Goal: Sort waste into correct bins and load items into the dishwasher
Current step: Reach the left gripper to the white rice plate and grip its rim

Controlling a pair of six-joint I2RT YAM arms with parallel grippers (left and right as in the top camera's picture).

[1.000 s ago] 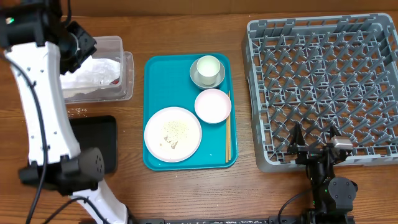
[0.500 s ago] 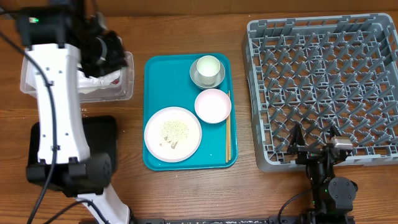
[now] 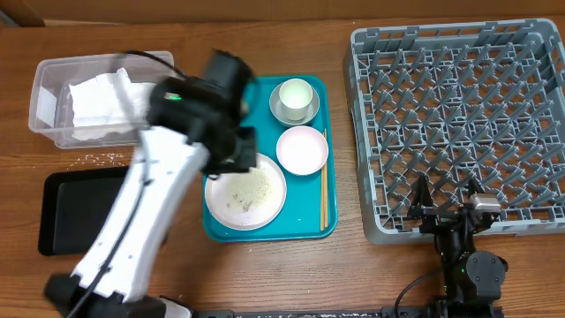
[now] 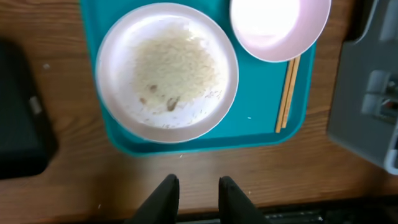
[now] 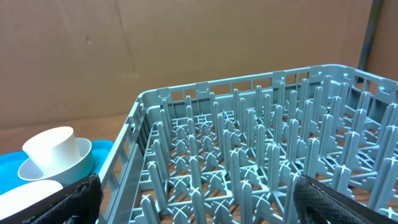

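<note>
Hovering above the teal tray [image 4: 255,124], the left gripper [image 4: 198,199] shows its fingers [image 4: 165,199] narrowly parted, seemingly empty. Overhead, its arm [image 3: 168,194] hides the far left part of the white plate [image 4: 166,71], which carries rice grains [image 4: 177,62], and part of the black tray [image 3: 66,212]. The crumpled napkin [image 3: 99,95] lies in the clear tub [image 3: 42,110]. The right gripper [image 3: 447,196] stands wide apart, empty, at the near rim of the dish rack [image 3: 459,97].

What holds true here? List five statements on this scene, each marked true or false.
The napkin lies in the clear tub. True.
The plate stands in the dish rack. False: the plate sits on the teal tray.
The chopsticks lie on the teal tray. True.
The cup stands on the black tray. False: the cup sits in the metal bowl.
The left end effector grips the bowl. False: that end effector holds nothing.
</note>
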